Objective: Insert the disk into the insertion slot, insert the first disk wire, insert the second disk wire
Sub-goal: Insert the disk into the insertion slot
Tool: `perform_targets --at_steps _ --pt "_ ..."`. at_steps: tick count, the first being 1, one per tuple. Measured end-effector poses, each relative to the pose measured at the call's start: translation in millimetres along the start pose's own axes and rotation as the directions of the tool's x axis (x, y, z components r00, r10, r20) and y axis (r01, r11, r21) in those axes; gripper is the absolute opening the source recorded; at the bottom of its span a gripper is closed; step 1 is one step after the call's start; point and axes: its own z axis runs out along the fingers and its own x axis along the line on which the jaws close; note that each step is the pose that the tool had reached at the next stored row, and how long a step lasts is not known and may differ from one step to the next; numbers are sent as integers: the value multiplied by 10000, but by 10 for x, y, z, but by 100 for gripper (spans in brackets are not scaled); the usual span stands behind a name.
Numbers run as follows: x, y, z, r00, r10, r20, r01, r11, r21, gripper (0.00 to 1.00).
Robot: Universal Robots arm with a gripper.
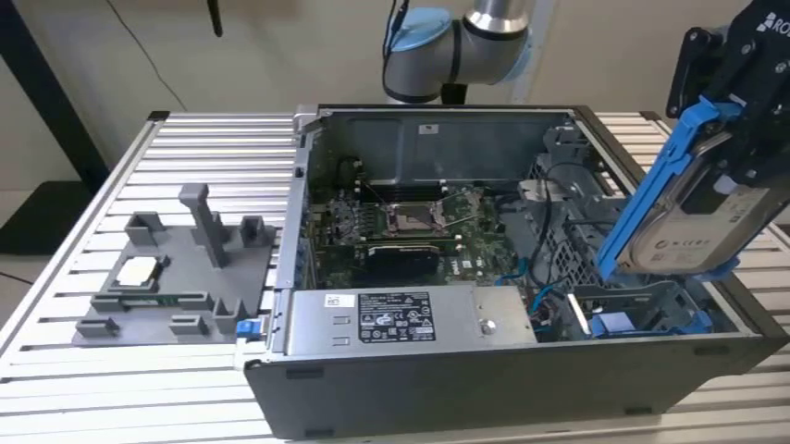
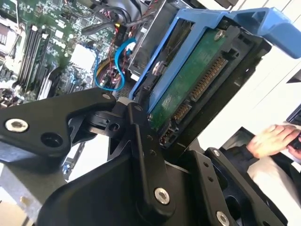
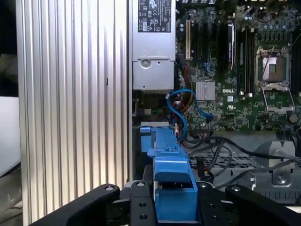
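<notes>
- In the exterior view, the black gripper [image 1: 726, 171] on the arm [image 1: 460, 42] is clamped on the disk [image 1: 686, 222]. It holds the disk tilted in its blue carrier frame, label side towards the exterior camera. The disk's lower end hangs just above the insertion slot [image 1: 660, 298] at the corner of the computer case [image 1: 494, 393] on the exterior view's right, and is not yet in it. The grey power-supply box [image 1: 395, 319] lies along the case's near wall, with the motherboard [image 1: 408, 222] behind it. A grey fixture [image 1: 173, 277] sits on the slatted table [image 1: 74, 194], to the case's left in this view.
- In the second wrist view, the gripper [image 2: 183, 101] fingers [image 2: 141, 141] press on both sides of the disk [image 2: 200, 70], whose green board and connector edge face the camera. A blue cable [image 2: 108, 70] loops over the motherboard beyond. A person's hand [image 2: 277, 139] shows at the edge.
- In the first wrist view, the disk's [image 3: 171, 188] blue carrier edge stands between the black fingers [image 3: 141, 197], over the case beside the power-supply box [image 3: 153, 52].
</notes>
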Motion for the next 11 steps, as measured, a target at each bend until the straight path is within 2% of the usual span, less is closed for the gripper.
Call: perform_targets --at_steps 7,9,11 --pt "0 -2 91 10000 0 14 0 10000 2 33" --pt "0 -3 117 10000 -1 43 1 10000 3 33" --pt "0 -3 141 9999 -2 105 2 10000 1 33"
